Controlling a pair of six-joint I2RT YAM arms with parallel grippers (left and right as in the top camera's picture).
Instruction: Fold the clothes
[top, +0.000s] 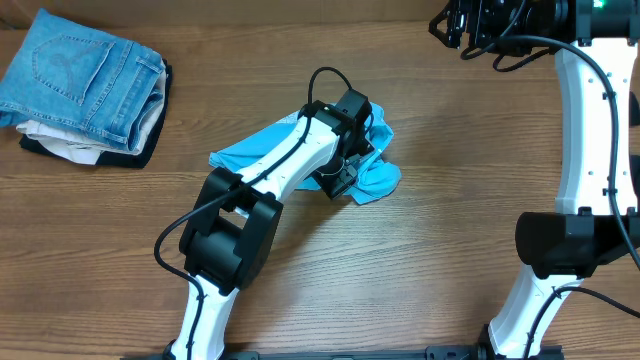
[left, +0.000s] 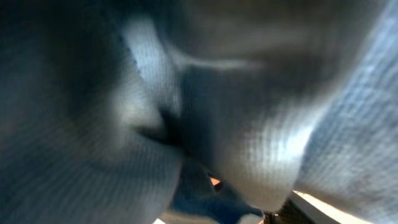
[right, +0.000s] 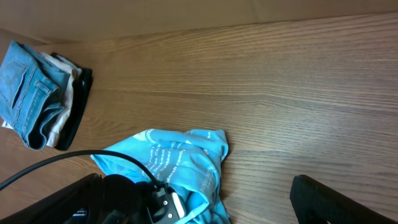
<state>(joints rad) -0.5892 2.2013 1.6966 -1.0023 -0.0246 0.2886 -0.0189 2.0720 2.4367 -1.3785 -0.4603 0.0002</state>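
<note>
The sky-blue T-shirt (top: 378, 178) lies crumpled at the table's middle, with white lettering showing in the right wrist view (right: 180, 158). My left gripper (top: 340, 180) is pressed down into the shirt. The left wrist view is filled with blurred blue cloth (left: 249, 143) that hides the fingers, so I cannot tell whether they are open or shut. My right gripper (top: 452, 25) is raised at the far right, well away from the shirt. It is open and empty, and one black finger (right: 329, 198) shows at the lower right of its view.
A stack of folded clothes with blue jeans (top: 85, 80) on top sits at the far left, also seen in the right wrist view (right: 31, 93). The left arm (top: 270, 185) reaches over the shirt's left part. Bare wooden table (top: 460, 230) lies around the shirt.
</note>
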